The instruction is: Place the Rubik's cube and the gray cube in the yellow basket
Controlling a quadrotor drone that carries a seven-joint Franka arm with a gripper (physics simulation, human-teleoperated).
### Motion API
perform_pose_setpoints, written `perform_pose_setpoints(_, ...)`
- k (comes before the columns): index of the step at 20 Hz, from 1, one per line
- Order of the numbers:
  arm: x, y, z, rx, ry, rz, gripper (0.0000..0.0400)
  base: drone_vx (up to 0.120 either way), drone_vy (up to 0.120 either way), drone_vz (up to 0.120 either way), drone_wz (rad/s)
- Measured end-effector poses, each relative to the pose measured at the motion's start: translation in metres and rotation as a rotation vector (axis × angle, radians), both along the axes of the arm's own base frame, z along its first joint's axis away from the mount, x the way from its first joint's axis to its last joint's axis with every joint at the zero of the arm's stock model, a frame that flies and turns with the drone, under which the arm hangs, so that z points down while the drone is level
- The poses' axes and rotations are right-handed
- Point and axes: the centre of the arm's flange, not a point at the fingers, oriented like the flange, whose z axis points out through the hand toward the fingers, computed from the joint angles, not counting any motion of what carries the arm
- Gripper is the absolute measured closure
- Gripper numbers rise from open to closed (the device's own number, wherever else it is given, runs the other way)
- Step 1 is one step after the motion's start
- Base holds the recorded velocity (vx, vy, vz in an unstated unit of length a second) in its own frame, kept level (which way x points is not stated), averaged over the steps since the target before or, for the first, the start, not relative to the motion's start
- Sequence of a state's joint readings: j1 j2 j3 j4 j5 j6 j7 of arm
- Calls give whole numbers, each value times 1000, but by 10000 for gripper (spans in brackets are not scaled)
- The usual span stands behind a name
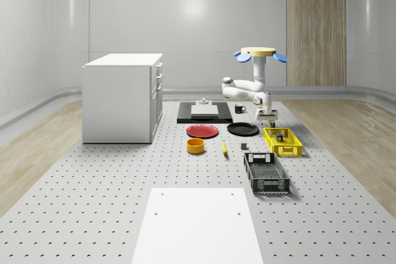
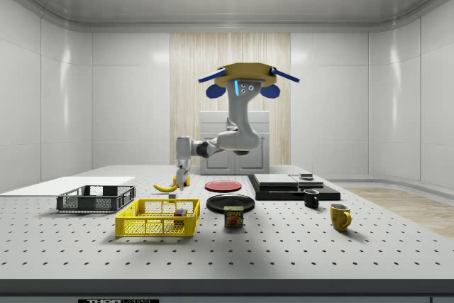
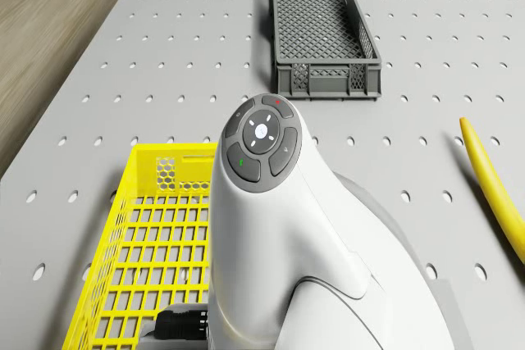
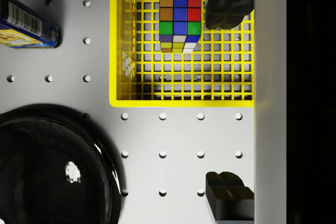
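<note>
The Rubik's cube (image 4: 180, 22) lies inside the yellow basket (image 4: 178, 99), near one end; it also shows through the mesh (image 2: 179, 213). My gripper (image 4: 228, 100) hangs open and empty over that end of the basket (image 1: 283, 141), its dark fingertips (image 4: 228, 3) spread wide. The cube sits below the gripper and slightly to one side. A small grey block (image 1: 203, 101), possibly the gray cube, rests on the table between the banana and the yellow basket. The drone (image 1: 258, 54) hovers above the table behind the basket, with the arm (image 3: 262, 227) reaching down.
A black plate (image 4: 47, 166) and a tin can (image 4: 26, 22) lie right beside the basket's end. Farther off are a red plate (image 1: 203, 131), orange bowl (image 1: 195, 146), banana (image 3: 492, 178), dark grey crate (image 1: 266, 173), black mug (image 1: 239, 109) and white cabinet (image 1: 124, 97).
</note>
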State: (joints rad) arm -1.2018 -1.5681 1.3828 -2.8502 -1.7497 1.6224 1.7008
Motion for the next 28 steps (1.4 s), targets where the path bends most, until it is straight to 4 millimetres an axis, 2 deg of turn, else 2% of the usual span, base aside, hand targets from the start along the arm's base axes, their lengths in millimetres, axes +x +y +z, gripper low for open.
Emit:
perform_pose_setpoints(3, 0, 0, 0, 0, 0, 0, 0, 40, -120, 0, 0)
perform_pose_setpoints(17, 0, 0, 0, 0, 0, 0, 0, 111, -120, 0, 0)
perform_pose_setpoints(28, 0, 0, 0, 0, 0, 0, 0, 62, -120, 0, 0)
